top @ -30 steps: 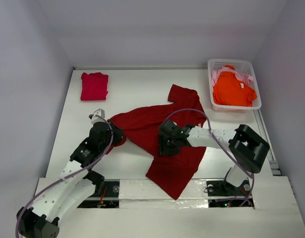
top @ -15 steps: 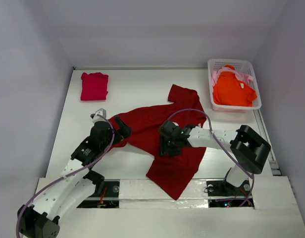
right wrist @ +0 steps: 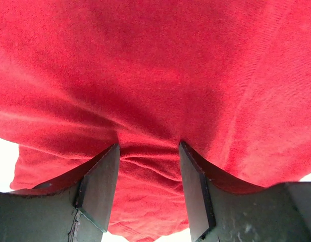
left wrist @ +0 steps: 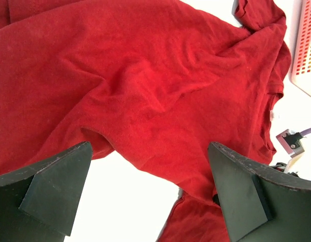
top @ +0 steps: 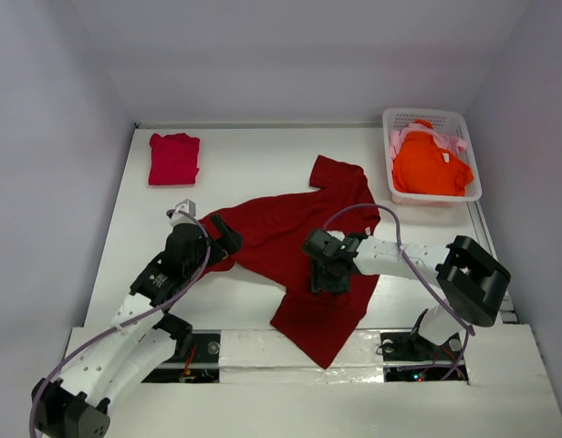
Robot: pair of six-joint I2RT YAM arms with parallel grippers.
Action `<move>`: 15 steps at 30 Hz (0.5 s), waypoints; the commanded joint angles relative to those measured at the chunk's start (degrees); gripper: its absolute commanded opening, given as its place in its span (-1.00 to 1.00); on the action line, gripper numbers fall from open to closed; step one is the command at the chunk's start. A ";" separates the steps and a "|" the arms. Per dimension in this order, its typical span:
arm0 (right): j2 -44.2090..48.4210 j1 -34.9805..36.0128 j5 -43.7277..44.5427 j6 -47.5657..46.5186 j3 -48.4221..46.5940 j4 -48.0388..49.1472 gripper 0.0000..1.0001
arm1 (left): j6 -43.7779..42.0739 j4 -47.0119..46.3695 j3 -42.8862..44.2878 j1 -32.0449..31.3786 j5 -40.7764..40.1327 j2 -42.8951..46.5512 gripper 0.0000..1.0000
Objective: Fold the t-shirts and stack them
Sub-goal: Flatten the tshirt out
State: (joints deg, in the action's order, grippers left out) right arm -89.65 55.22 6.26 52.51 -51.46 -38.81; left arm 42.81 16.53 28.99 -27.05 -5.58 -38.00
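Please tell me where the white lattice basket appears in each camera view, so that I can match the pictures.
Top external: the white lattice basket is at the far right, in the upper half of the picture.
Left wrist: only a strip of it shows, at the upper right edge.
Right wrist: it is not in this picture.
Shared landmark: the dark red t-shirt, seen in all three views.
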 commanded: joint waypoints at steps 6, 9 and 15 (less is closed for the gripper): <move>0.09 0.41 5.42 1.27 -2.06 -6.10 0.13 | -1.58 -1.86 2.38 -0.29 1.63 1.08 0.98; -0.53 0.41 7.79 2.32 -2.33 -9.79 0.13 | -1.85 -1.77 2.38 -0.29 1.98 1.78 0.98; 2.02 0.41 12.62 5.23 -3.55 -16.73 0.13 | -2.20 -2.91 2.65 -0.29 2.59 1.53 0.98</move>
State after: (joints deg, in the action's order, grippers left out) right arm -89.67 55.22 13.21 54.78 -52.40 -49.21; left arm 41.85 16.10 29.02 -27.05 -4.23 -36.69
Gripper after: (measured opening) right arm 0.567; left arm 0.990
